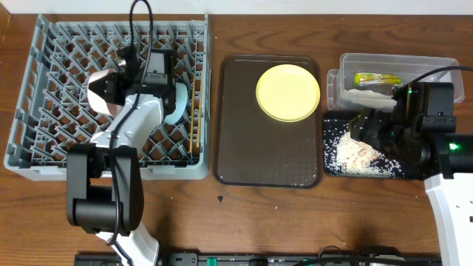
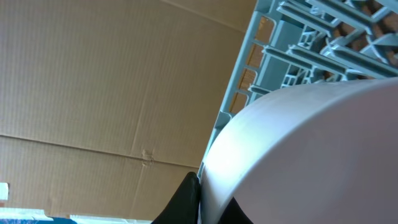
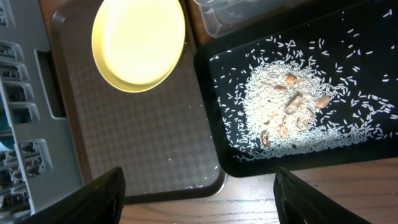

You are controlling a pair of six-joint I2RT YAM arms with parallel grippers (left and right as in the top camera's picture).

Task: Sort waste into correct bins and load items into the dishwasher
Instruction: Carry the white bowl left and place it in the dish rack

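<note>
My left gripper (image 1: 120,75) is shut on the rim of the pale pink bowl (image 1: 100,93) and holds it tilted over the grey dish rack (image 1: 44,66). In the left wrist view the bowl (image 2: 311,149) fills the right side, with my fingers (image 2: 200,200) pinched on its edge. A light blue bowl (image 1: 180,103) and chopsticks (image 1: 196,118) are in the rack. The yellow plate (image 1: 288,91) lies on the brown tray. My right gripper (image 1: 367,127) is open (image 3: 199,199) above the black tray (image 1: 330,166) of rice (image 3: 292,106). The wrapper (image 1: 377,78) and napkin (image 1: 366,94) are in the clear tub (image 1: 443,65). The white cup is out of view.
The brown serving tray (image 1: 251,148) lies between the rack and the black tray, with a few rice grains on it (image 3: 143,143). A cardboard wall (image 2: 93,81) stands beyond the rack. Bare wooden table runs along the front.
</note>
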